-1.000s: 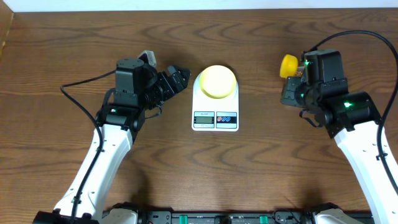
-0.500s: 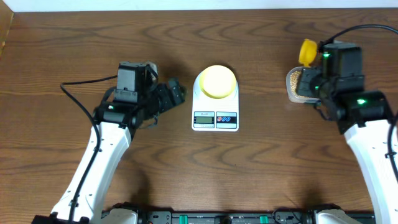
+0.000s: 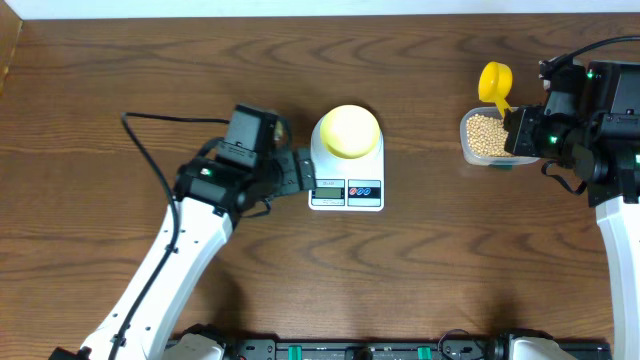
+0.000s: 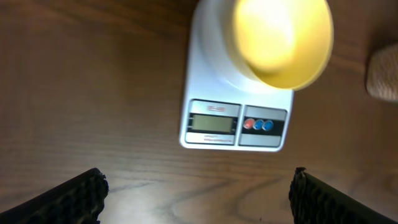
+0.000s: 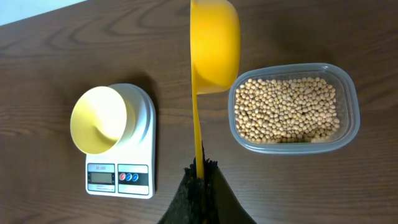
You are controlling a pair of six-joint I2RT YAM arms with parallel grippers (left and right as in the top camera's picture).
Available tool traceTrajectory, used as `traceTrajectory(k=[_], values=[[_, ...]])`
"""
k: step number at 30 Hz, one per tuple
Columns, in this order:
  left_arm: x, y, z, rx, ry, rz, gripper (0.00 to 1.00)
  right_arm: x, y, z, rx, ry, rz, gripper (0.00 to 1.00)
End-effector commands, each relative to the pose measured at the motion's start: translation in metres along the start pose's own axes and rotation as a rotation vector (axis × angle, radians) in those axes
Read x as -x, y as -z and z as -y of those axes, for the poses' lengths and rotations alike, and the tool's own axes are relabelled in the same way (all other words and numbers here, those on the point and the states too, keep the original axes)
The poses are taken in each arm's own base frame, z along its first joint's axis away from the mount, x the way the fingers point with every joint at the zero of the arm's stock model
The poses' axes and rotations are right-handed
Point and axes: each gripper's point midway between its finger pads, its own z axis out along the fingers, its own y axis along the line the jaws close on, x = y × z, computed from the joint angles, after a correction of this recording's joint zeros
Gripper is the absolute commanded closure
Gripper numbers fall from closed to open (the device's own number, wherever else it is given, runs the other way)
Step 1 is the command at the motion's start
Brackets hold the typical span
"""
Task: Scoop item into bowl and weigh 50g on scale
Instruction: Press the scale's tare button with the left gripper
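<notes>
I'm seeing the scale [image 3: 346,172] sitting mid-table [image 3: 120,80], with the bowl [image 3: 350,131] resting on its platform, behind the display. My left gripper [image 3: 298,172] is hovering just left of the scale. Well to the right, the tub [image 5: 293,147] is holding the beans [image 5: 287,109]. The scoop [image 5: 214,43], its handle in my right gripper [image 5: 201,171], is hanging by the tub's far edge.

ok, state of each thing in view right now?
bowl: empty, on the scale.
scale: bowl on platform, display unreadable.
beans: in the tub.
tub: lidless, holding beans.
scoop: looks empty, held by handle.
left gripper: jaws open, empty.
right gripper: jaws shut on scoop handle.
</notes>
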Motion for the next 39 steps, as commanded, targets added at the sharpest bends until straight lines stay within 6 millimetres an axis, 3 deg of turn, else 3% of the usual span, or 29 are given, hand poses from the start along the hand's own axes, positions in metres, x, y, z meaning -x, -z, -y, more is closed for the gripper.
traceTrajectory(k=[1,6,13,18,23,33,39], values=[[-0.013,-0.012,0.005,0.035,-0.102,-0.023,0.04,0.004,0.004,-0.003,0.009,0.026,0.017,0.99],[-0.021,-0.036,-0.003,0.19,-0.082,-0.026,0.04,0.007,0.005,0.002,-0.019,0.027,0.03,0.99],[-0.046,-0.075,0.001,0.228,-0.108,-0.14,0.04,0.009,0.005,0.004,-0.033,0.028,0.039,0.99],[-0.049,-0.106,0.02,0.167,-0.126,-0.152,0.04,0.009,0.005,0.004,-0.033,0.027,0.036,0.99],[-0.057,-0.13,0.01,0.201,-0.113,-0.193,0.04,0.008,0.005,0.004,-0.034,0.027,0.032,0.99],[-0.058,-0.143,0.019,0.151,-0.107,-0.204,0.04,0.008,0.005,0.004,-0.033,0.027,0.035,0.99],[-0.051,-0.144,0.014,0.185,-0.094,-0.163,0.04,0.008,0.005,0.004,-0.033,0.027,0.035,0.99]])
